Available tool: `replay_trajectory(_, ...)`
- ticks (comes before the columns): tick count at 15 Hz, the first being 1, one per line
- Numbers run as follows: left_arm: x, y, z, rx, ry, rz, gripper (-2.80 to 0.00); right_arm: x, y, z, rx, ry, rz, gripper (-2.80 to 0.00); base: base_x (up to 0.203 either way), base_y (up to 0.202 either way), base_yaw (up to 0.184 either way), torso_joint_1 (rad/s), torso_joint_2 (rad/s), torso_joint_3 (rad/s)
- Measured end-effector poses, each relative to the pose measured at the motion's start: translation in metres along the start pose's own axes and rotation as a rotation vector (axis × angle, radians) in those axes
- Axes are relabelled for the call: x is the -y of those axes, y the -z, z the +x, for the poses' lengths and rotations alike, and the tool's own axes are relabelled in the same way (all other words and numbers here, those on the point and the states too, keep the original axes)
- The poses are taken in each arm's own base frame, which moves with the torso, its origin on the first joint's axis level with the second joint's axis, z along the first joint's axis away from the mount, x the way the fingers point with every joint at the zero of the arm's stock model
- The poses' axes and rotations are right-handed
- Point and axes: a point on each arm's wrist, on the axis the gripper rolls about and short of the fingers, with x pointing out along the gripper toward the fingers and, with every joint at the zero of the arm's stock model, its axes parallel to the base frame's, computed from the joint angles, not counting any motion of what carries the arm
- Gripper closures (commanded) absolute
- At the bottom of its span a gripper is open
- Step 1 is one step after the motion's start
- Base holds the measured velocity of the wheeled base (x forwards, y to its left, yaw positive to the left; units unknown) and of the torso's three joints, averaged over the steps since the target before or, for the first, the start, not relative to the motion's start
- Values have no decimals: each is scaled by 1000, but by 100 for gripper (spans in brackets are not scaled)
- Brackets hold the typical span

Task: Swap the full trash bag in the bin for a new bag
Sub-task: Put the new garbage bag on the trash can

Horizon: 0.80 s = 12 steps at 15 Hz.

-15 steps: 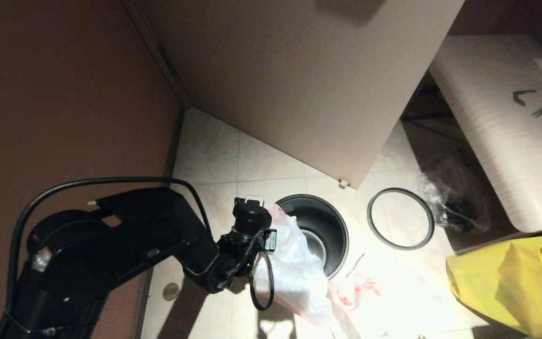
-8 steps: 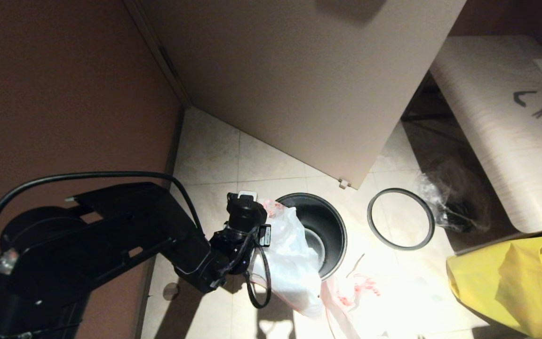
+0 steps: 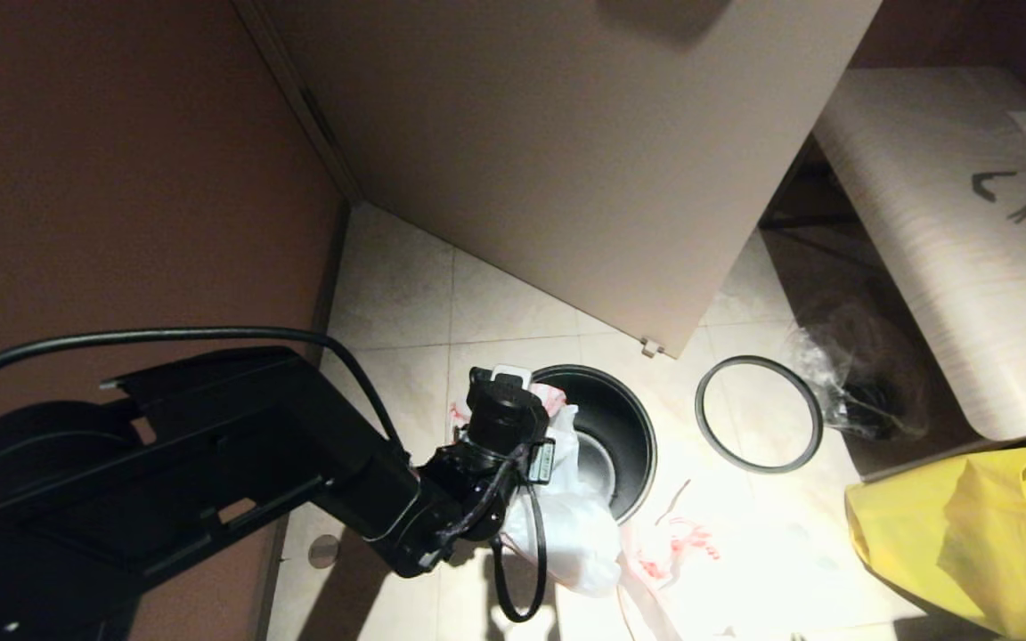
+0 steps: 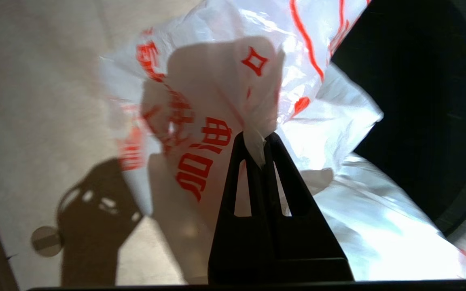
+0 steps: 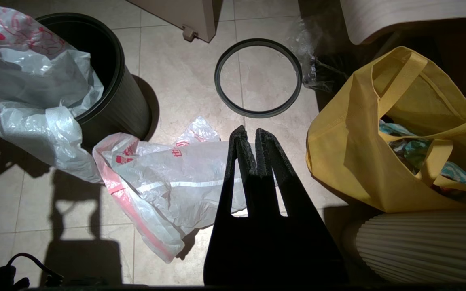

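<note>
The black bin (image 3: 633,418) stands open on the tiled floor. My left gripper (image 3: 506,392) hangs at the bin's left rim. In the left wrist view the left gripper (image 4: 257,136) is shut on a pinched fold of the new bag (image 4: 217,101), thin white film with red print. The new bag (image 3: 575,534) drapes from that rim down the bin's outside to the floor; in the right wrist view the new bag (image 5: 26,85) hangs over the bin (image 5: 123,101). My right gripper (image 5: 249,131) is shut on nothing, above the floor. The full trash bag is out of view.
A grey rim ring (image 3: 716,450) lies right of the bin. A second flat white bag (image 5: 168,178) with red print and pink edge lies on the floor. A yellow tote (image 3: 967,534), a clear film bag (image 3: 851,392), a beige panel (image 3: 566,133) and a pale bench (image 3: 940,267) crowd the back and right.
My left gripper first drew slightly left, then swung right to the bin's rim, carrying the new bag. The bag's hanging part has bunched closer to the bin.
</note>
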Motion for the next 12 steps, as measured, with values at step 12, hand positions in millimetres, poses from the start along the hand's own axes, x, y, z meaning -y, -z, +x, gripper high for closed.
replay_trajectory(12,94,-52,-13,-15,191,91,0,0,0,0,0,1,0,0,0,0,0,0,0,0)
